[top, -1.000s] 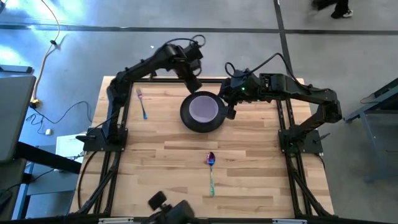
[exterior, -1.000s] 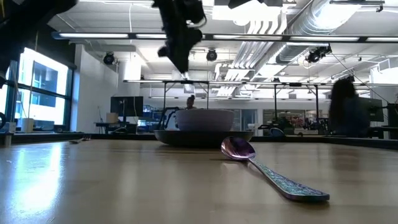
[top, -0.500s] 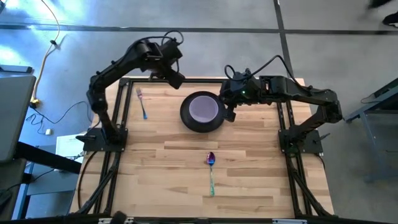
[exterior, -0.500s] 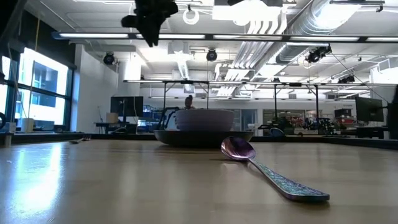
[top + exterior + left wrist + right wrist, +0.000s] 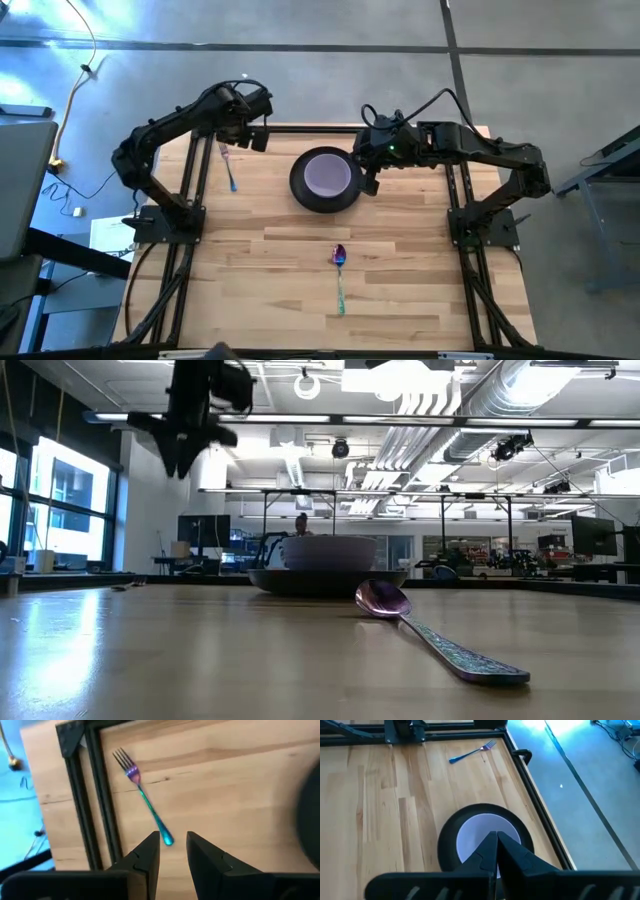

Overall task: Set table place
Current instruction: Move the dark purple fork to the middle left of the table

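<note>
A dark grey plate [image 5: 300,192] lies on the wooden table [image 5: 420,290] near its far edge, with a lavender bowl [image 5: 328,175] standing in it. A fork [image 5: 142,795] with a purple neck and teal handle lies flat at the far left, beside the black rail. A spoon [image 5: 339,272] with a purple head and teal handle lies flat toward the near edge. My left gripper [image 5: 172,840] is open and empty, hovering above the fork's handle end. My right gripper [image 5: 494,837] is shut and empty, above the plate's right side.
A black rail frame [image 5: 190,180] runs along the table's left, right and far sides, and the arm bases stand on it. Bare wood [image 5: 250,280] lies between the plate and the near edge, on both sides of the spoon.
My left gripper has swung from above the plate's far edge toward the table's left edge and now hangs over the fork, staying high above the table. The plate, bowl, spoon and fork have not moved.
</note>
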